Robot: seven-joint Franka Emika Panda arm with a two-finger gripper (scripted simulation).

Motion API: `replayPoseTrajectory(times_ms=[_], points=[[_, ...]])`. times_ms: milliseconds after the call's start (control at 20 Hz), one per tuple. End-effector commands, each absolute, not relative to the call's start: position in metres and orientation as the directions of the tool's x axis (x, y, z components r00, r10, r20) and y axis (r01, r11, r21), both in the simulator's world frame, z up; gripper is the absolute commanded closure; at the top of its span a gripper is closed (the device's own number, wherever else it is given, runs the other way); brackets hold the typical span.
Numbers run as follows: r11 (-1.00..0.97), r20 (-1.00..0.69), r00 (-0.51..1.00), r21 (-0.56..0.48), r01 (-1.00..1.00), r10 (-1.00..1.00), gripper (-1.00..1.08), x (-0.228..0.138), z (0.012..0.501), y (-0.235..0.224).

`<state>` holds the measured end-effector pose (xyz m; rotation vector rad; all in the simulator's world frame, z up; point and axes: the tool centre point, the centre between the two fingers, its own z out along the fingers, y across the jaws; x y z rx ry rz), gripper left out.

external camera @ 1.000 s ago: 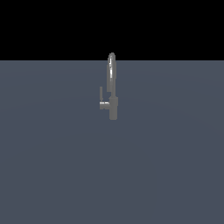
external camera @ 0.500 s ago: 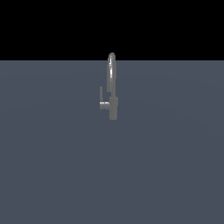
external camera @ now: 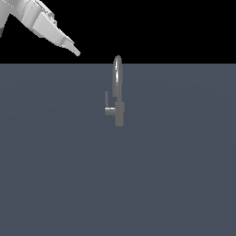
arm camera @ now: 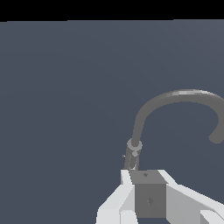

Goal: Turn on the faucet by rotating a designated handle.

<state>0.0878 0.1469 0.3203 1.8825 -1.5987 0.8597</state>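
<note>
Change: white arm newly in exterior view, entering at 10 o'clock corner; absent half second earlier.

Gripper (external camera: 73, 50): tip aimed down toward 4 o'clock, well apart from faucet (external camera: 118, 94); finger spread cannot be told.

Faucet: upright, frame centre.

Handle (external camera: 107, 104): at faucet's 9 o'clock, untouched.

Judgement: approach just begun, rotation pending.

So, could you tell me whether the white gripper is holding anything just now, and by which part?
Nothing is held: the white gripper hangs in the air, apart from the grey metallic faucet and its thin lever handle.
</note>
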Motion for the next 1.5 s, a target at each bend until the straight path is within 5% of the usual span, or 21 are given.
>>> replayPoseTrajectory(times_ms=[0, 600, 1450], points=[[-0.118, 0.74, 0.08, 0.002, -0.993, -0.668, 1.08, 0.101, 0.282, 0.125], [0.041, 0.711, 0.006, 0.049, -0.998, -0.704, 1.08, 0.12, 0.169, 0.051], [0.057, 0.708, -0.002, 0.055, -0.997, -0.707, 1.08, 0.102, 0.163, 0.045]])
